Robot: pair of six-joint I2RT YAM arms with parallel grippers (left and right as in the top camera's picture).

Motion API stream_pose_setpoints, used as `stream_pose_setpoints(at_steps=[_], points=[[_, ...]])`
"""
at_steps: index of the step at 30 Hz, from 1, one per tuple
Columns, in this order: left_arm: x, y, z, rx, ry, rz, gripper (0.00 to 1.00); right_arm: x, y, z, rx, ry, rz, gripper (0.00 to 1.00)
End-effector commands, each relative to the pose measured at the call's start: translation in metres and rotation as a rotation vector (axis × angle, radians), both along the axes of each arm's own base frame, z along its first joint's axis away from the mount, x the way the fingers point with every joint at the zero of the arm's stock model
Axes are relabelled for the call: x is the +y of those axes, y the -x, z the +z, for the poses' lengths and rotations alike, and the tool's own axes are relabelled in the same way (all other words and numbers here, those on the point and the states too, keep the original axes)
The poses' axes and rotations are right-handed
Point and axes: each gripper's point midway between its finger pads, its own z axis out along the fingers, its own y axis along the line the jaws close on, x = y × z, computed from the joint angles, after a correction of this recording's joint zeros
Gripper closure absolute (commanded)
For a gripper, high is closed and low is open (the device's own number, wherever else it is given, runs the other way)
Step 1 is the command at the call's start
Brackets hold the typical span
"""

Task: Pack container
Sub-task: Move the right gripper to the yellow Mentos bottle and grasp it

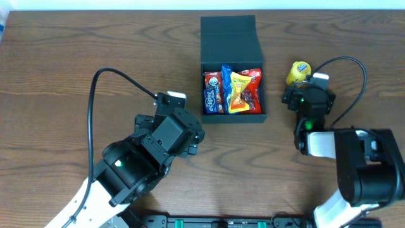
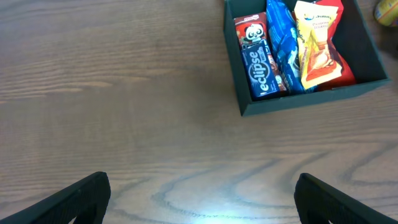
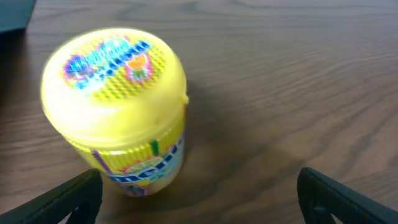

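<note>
The dark teal container (image 1: 205,44) sits at the table's far middle, lid flap folded back, holding several snack packets (image 1: 231,90). In the left wrist view the container (image 2: 245,102) lies at upper right with the packets (image 2: 283,46) inside. A yellow tub (image 1: 299,72) stands upright just right of the container. My right gripper (image 1: 308,95) is just in front of the yellow tub (image 3: 118,106), open, with the tub near its left finger and not gripped. My left gripper (image 1: 190,130) hovers open over bare wood, below and left of the container, with nothing between its fingers (image 2: 81,196).
Black cables (image 1: 95,101) loop from both arms over the wood. A dark rail (image 1: 221,221) runs along the table's front edge. The right arm's body (image 1: 364,168) fills the front right corner.
</note>
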Motion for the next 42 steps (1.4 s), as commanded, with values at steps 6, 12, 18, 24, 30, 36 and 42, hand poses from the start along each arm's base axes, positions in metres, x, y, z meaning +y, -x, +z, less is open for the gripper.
stream_pose_setpoints(at_steps=[6, 12, 18, 24, 30, 36, 42], points=[[0.004, -0.002, 0.001, -0.009, -0.005, 0.022, 0.05, -0.003, -0.019, 0.001, -0.007, 0.012, 0.060, 0.01], [0.004, -0.002, 0.001, -0.008, -0.006, 0.022, 0.05, 0.007, -0.032, 0.001, -0.010, 0.016, 0.128, 0.01], [0.004, -0.002, 0.001, -0.008, -0.006, 0.022, 0.05, 0.008, -0.045, -0.006, -0.001, 0.039, 0.139, 0.01], [0.004, -0.002, 0.001, -0.008, -0.006, 0.022, 0.05, 0.008, -0.060, -0.011, -0.004, 0.045, 0.142, 0.01], [0.004, -0.002, 0.001, -0.008, -0.006, 0.022, 0.04, 0.008, -0.068, -0.008, -0.017, 0.046, 0.142, 0.15], [0.004, -0.002, 0.001, -0.008, -0.006, 0.022, 0.05, 0.008, -0.068, -0.008, -0.016, 0.046, 0.142, 0.22], [0.004, -0.002, 0.001, -0.008, -0.006, 0.022, 0.05, 0.008, -0.065, -0.015, 0.012, 0.044, 0.143, 0.48]])
